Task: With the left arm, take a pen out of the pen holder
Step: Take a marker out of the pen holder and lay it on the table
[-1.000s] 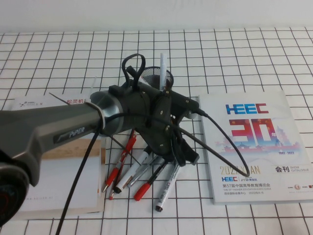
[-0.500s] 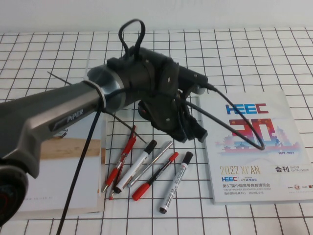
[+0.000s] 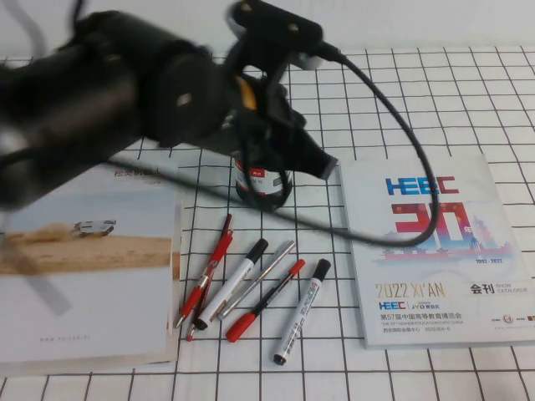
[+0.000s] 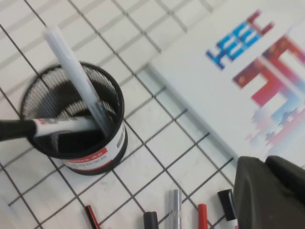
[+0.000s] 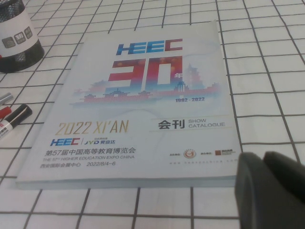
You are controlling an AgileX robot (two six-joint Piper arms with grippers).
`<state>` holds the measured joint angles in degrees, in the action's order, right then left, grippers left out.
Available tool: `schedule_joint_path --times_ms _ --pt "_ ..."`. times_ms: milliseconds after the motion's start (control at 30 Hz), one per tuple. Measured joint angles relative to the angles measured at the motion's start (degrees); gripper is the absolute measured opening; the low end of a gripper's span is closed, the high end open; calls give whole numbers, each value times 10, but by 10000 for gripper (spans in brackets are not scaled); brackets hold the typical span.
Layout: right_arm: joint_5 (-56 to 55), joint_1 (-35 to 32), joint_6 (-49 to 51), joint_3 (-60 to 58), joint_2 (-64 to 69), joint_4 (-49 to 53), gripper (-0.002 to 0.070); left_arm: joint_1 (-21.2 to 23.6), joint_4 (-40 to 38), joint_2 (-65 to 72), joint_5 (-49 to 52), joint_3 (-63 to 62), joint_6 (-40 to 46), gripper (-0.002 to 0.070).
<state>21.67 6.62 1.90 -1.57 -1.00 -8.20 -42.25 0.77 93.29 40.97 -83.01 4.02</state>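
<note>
The black mesh pen holder (image 4: 71, 138) stands on the grid mat with a pale grey pen (image 4: 76, 78) leaning in it and a white marker (image 4: 52, 126) lying across its rim. In the high view the pen holder (image 3: 261, 188) shows only partly, under my raised left arm. My left gripper (image 3: 324, 165) hangs above the mat just right of the holder, shut with nothing in it; its fingers (image 4: 271, 195) sit together. Several loose pens (image 3: 251, 288) lie on the mat in front of the holder. My right gripper (image 5: 274, 191) is shut and empty, low over the near corner of the catalogue (image 5: 143, 95).
The white HEEC catalogue (image 3: 439, 251) lies right of the pens. A booklet with a desert photo (image 3: 84, 267) lies on the left. The left arm's black cable (image 3: 393, 125) loops over the left part of the catalogue.
My left arm has risen from low over the loose pens. The rightmost white marker on the mat has shifted a little to the right.
</note>
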Motion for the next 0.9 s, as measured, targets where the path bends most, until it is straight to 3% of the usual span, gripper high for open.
schedule_joint_path --times_ms 367,567,900 --pt "0 0 0 0 0 0 -15 0 3 -296 -231 331 -32 -2" --pt "0 0 0 0 0 0 -15 0 2 -391 -242 426 -40 -2" --pt "0 0 0 0 0 0 -15 0 2 -405 -224 438 -48 -2"
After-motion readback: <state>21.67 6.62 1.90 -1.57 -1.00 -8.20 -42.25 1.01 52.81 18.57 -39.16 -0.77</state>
